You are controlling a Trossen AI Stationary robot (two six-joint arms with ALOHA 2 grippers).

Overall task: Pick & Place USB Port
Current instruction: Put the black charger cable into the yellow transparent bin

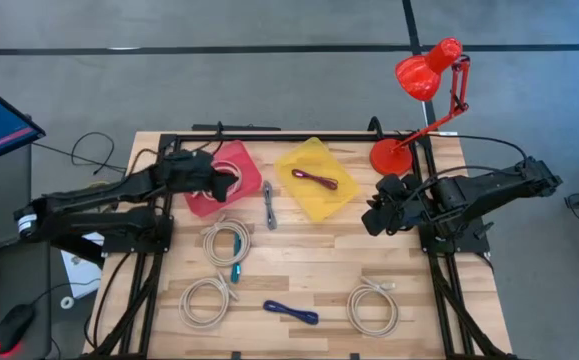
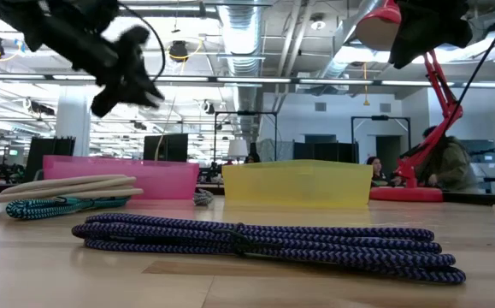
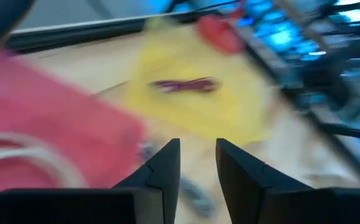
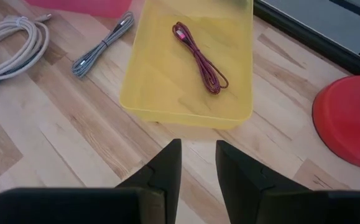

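Note:
Several coiled USB cables lie on the wooden table: a blue one (image 1: 291, 312) near the near edge, a teal one (image 1: 236, 270), white coils (image 1: 226, 240) (image 1: 372, 305) and a grey braided one (image 1: 268, 205) between the trays. A maroon cable (image 4: 199, 57) lies in the yellow tray (image 1: 314, 180). A white cable (image 3: 18, 155) lies in the pink tray (image 1: 209, 195). My left gripper (image 1: 219, 180) hovers above the pink tray, open by a narrow gap and holding nothing. My right gripper (image 4: 198, 149) hangs near the yellow tray's right side, also narrowly open and empty.
A red desk lamp (image 1: 424, 90) stands with its base (image 1: 391, 155) at the table's far right corner, close to my right arm. Another white coil (image 1: 207, 300) lies near the near left. Bare wood shows in the table's middle, between the trays and the near cables.

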